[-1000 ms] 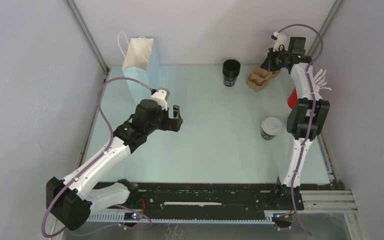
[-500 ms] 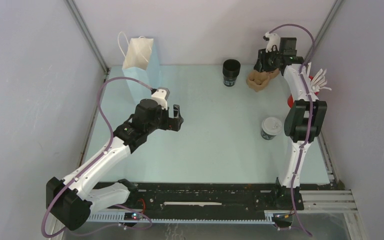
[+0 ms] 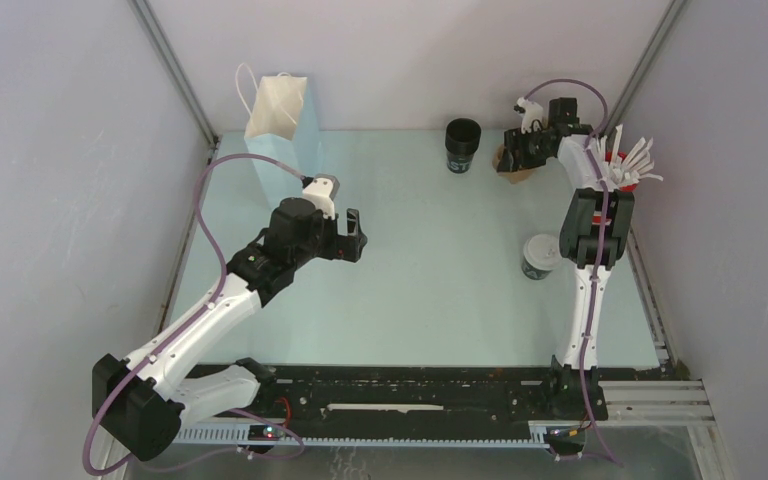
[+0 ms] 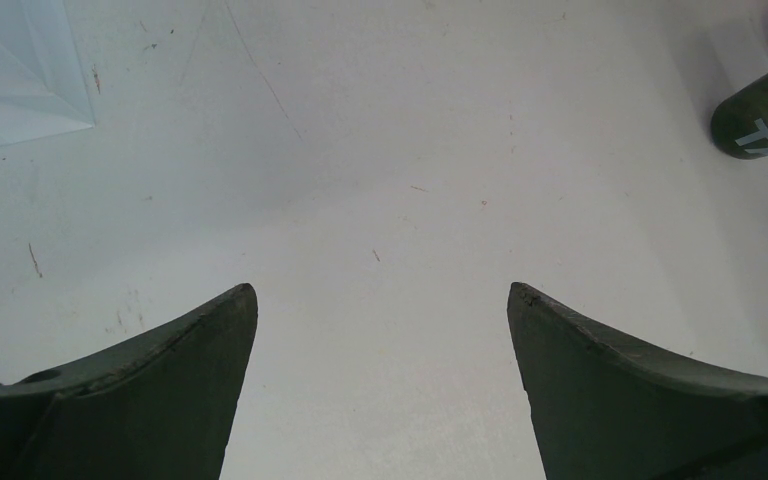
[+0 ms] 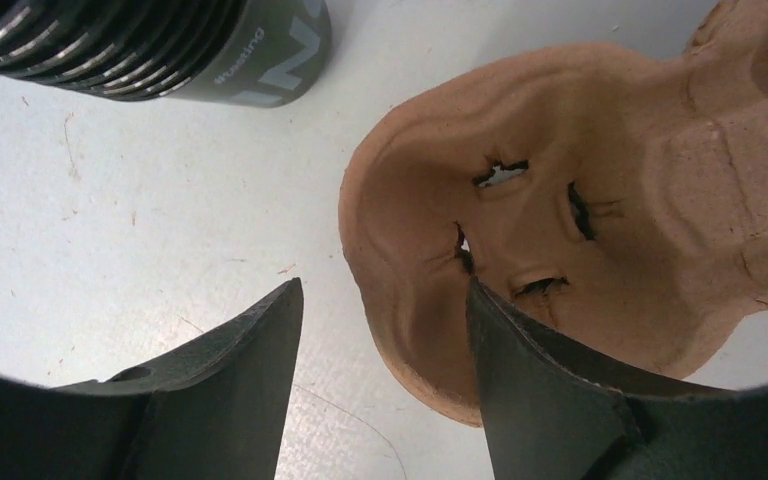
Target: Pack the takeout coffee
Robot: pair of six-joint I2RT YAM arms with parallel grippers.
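Note:
The takeout coffee (image 3: 542, 255), a black cup with a white domed lid, stands upright on the right of the table beside my right arm; its dark side (image 4: 760, 125) shows at the left wrist view's top right edge. My right gripper (image 3: 516, 150) (image 5: 384, 290) is open at the back right. It straddles the near rim of a brown pulp cup carrier (image 5: 580, 220), one finger outside and one over the well, gripping nothing. My left gripper (image 3: 355, 235) (image 4: 382, 290) hangs wide open over bare table left of centre, nothing between its fingers.
A white paper bag (image 3: 282, 120) stands upright at the back left. A lidless black cup (image 3: 463, 145) (image 5: 160, 45) sits just left of the carrier (image 3: 516, 176). A red cup of white sticks (image 3: 628, 165) stands by the right wall.
My right gripper has gone from shut to open and has swung left and down over the carrier's near end. The left arm has not moved.

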